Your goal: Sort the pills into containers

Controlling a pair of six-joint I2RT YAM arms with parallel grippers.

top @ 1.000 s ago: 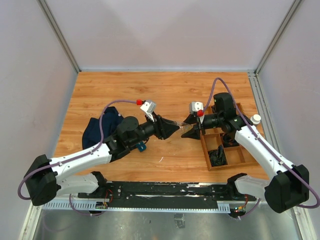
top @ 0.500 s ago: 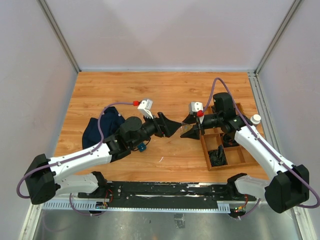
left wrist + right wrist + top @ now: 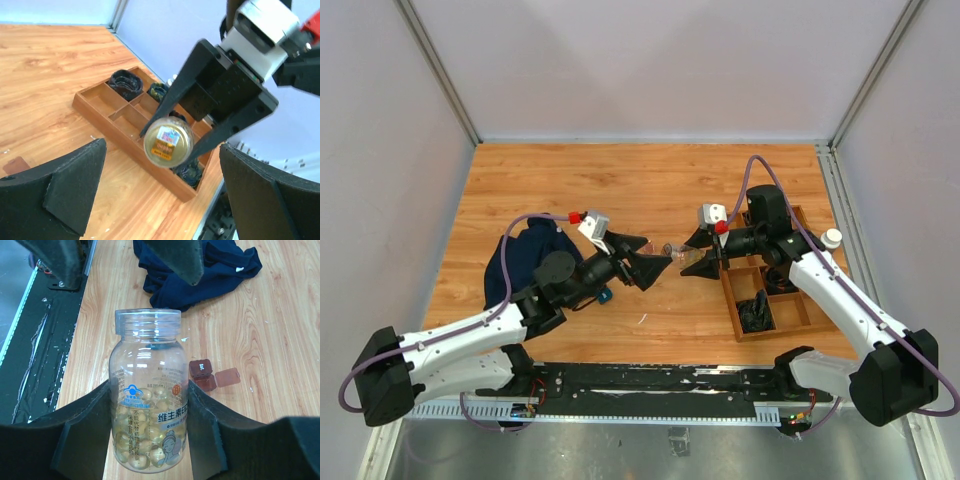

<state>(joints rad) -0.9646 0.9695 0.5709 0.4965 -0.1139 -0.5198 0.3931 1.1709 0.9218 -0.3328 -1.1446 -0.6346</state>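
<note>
While the right hand (image 3: 690,255) clamps the pill bottle (image 3: 148,365) (yellow capsules (image 3: 145,450) inside), the left hand (image 3: 655,252) gapes wide, holding nothing.

The tray (image 3: 730,303) sits at the right of the worktop (image 3: 650,180), the cloth (image 3: 515,260) at the left. Between them, above the worktop, the bottle (image 3: 148,405) is in the right tool (image 3: 682,256), the left tool (image 3: 660,250) just left of it, not touching. The containers (image 3: 202,375) lie on the worktop between cloth and tray
</note>
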